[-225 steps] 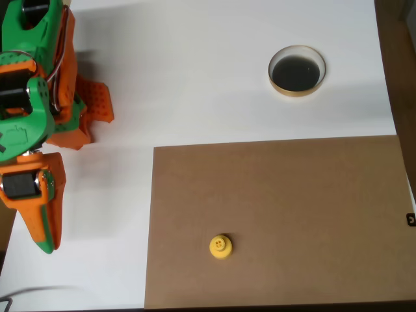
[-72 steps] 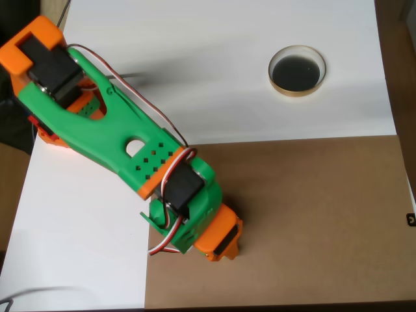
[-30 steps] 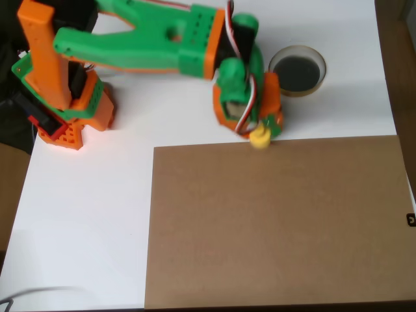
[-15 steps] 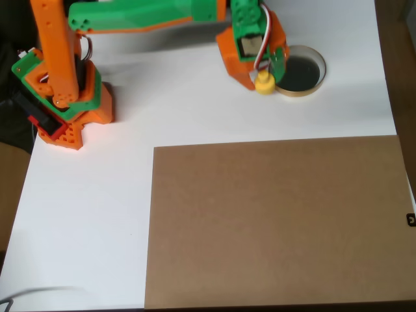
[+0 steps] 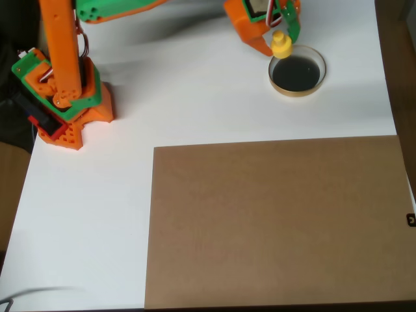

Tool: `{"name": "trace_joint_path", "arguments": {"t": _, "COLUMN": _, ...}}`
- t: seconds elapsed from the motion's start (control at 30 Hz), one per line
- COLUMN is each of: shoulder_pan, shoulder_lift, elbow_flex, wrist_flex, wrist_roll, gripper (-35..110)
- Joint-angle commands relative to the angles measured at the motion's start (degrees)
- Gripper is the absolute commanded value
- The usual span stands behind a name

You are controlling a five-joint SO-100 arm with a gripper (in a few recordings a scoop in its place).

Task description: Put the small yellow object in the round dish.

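**Yellow piece is hanging right at the dish rim, drop is next**

So in the overhead view the gripper point(image 5: 281, 39) is clamped on the small yellow object point(image 5: 281, 44), fingers closed around it at the top of the frame. The piece sits in the picture just over the upper-left edge of the round dish point(image 5: 297, 71), overlapping the tan rim rather than the black middle (from straight above I can't tell how high it's held).

Step-wise I'd call this the tail end of the carry: the grab is done and placing isn't yet. Next move looks like a small nudge down-right in the picture so the piece is over the dark centre, then lower and let go. Release from here and I'd guess it could clip the rim and bounce out onto the white table point(image 5: 195, 97).

Room is fine. The dish is alone on the white surface, the brown board point(image 5: 273, 221) is well below it, and the arm's base point(image 5: 62, 110) is far off left. The table's right edge is near the dish, so overshooting that way is the one thing to watch.
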Motion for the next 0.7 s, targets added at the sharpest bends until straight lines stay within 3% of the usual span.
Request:
{"name": "trace_joint_path", "arguments": {"t": 0.0, "shoulder_pan": -1.2, "shoulder_lift": 0.1, "elbow_flex": -4.7, "wrist_flex": -0.4, "wrist_roll": -0.3, "gripper": 0}}
{"name": "trace_joint_path", "arguments": {"t": 0.67, "shoulder_pan": -1.8, "shoulder_lift": -8.6, "elbow_flex": -8.8, "wrist_flex": -4.7, "wrist_roll": 4.1, "gripper": 0}}
